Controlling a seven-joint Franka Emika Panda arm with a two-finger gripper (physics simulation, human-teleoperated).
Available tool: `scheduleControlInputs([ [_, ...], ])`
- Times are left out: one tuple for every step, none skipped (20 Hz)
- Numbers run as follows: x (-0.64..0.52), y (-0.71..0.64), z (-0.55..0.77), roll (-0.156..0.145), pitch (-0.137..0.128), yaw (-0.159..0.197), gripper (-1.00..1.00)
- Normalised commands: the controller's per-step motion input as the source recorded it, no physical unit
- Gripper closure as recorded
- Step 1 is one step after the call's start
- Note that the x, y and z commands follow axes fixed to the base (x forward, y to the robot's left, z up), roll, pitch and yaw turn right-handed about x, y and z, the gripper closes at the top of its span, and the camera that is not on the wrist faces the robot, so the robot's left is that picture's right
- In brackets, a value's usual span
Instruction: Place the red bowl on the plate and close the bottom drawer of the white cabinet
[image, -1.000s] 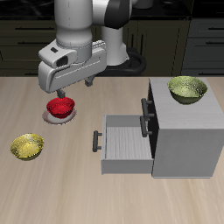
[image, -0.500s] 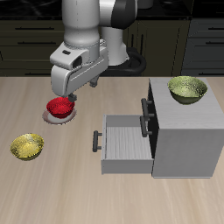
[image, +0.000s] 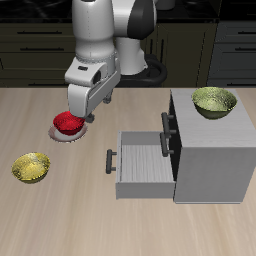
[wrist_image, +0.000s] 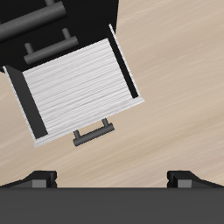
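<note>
1. On the wooden worktop (image: 130, 225), seen from the front and above, the red bowl (image: 67, 122) already sits on the plate (image: 70, 136), whose reddish rim just peeks out beneath it. Taking the worktop's middle as the clock's centre, the pair lies at about ten o'clock.
2. The white cabinet (image: 215, 165) stands at about three o'clock, with a yellow-green bowl (image: 213, 101) on its flat top.
3. The bottom drawer (image: 147, 163) is pulled far out towards the worktop's middle, its dark bar handle (image: 110, 160) at the leading end. The wrist view looks straight down into the bare drawer (wrist_image: 79, 87).
4. A second yellow-green bowl (image: 31, 167) rests at about eight o'clock, well apart from the plate.
5. The gripper (image: 86, 113) hangs above the worktop just beside the red bowl, holding nothing; in the wrist view its two fingertips (wrist_image: 40, 179) stand wide apart.
6. Judged from this, the bowl step looks done. Closing the bottom drawer is left.
</note>
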Motion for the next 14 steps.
scheduleControlInputs([
  [-0.02, -0.03, -0.03, -0.010, -0.036, 0.125, -1.00],
  [-0.01, -0.09, -0.08, -0.046, -0.197, 0.335, -1.00],
  [-0.03, 0.07, -0.07, 0.032, 0.090, -0.075, -1.00],
  [-0.17, -0.02, -0.30, 0.044, 0.029, 0.288, -1.00],
  [0.00, -0.10, -0.04, -0.019, -0.269, 0.511, -1.00],
  [0.08, -0.05, -0.02, -0.006, -0.108, 0.236, -1.00],
  [0.00, 0.01, -0.02, -0.002, 0.066, -0.071, -1.00],
  [0.03, 0.03, -0.12, 0.043, -0.063, 0.221, -1.00],
  [-0.04, 0.05, -0.10, 0.014, 0.062, 0.020, -1.00],
  [0.00, 0.07, -0.12, 0.064, 0.063, -0.023, -1.00],
  [-0.02, 0.00, -0.11, -0.002, -0.033, 0.146, -1.00],
  [0.07, 0.01, -0.02, 0.001, 0.030, -0.066, -1.00],
  [0.00, 0.02, -0.07, 0.018, -0.013, 0.062, -1.00],
  [-0.08, 0.00, -0.10, 0.026, -0.210, 0.390, -1.00],
])
